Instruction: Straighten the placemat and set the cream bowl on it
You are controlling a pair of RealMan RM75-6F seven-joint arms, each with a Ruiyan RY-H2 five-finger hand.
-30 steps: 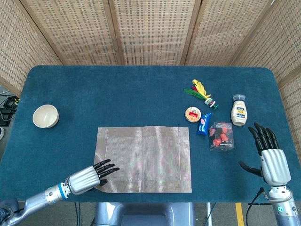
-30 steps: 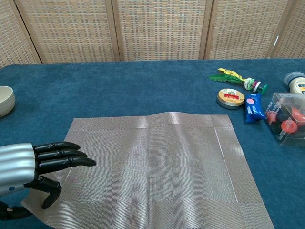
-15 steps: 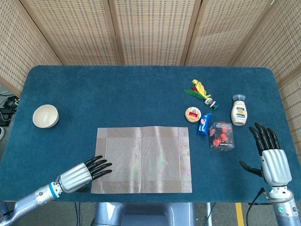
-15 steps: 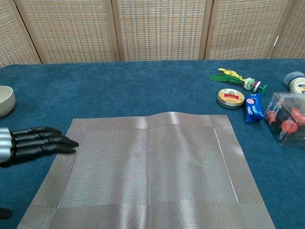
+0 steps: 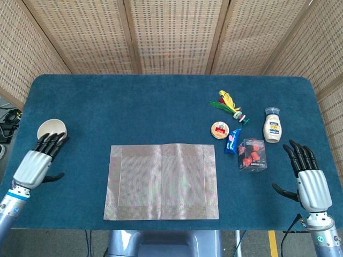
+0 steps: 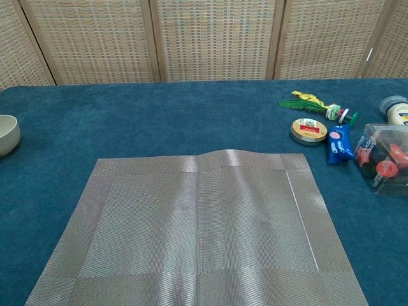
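At the far left of the head view, the left hand (image 5: 36, 160) is seen over the blue tablecloth (image 5: 134, 107), palm down, with its dark fingers (image 5: 52, 143) stretched forward and held close together and the thumb set out to the side. Nothing is held in it. The fingertips reach the near rim of the cream bowl (image 5: 51, 130); whether the rim is actually touched cannot be told from this angle. The bowl is stood upright near the table's left edge, well apart from the placemat, and only its right part is caught at the left border of the chest view (image 6: 7, 134). The left hand is not shown in the chest view.

In the middle, the woven grey placemat (image 5: 162, 181) is laid flat toward the near edge of the table, its sides roughly squared with the table's edge. A slight raised ripple is visible along its far edge in the chest view (image 6: 223, 154).

Further right, a cluster of things is found: a feathered shuttlecock (image 5: 229, 103), a small round tin (image 5: 220, 129), a blue packet (image 5: 232, 140), a clear box with red pieces (image 5: 252, 155) and a white squeeze bottle (image 5: 272, 126).

At the far right, the right hand (image 5: 308, 179) is held near the table's corner, fingers (image 5: 299, 154) extended and slightly fanned, thumb out, with nothing grasped or touched.
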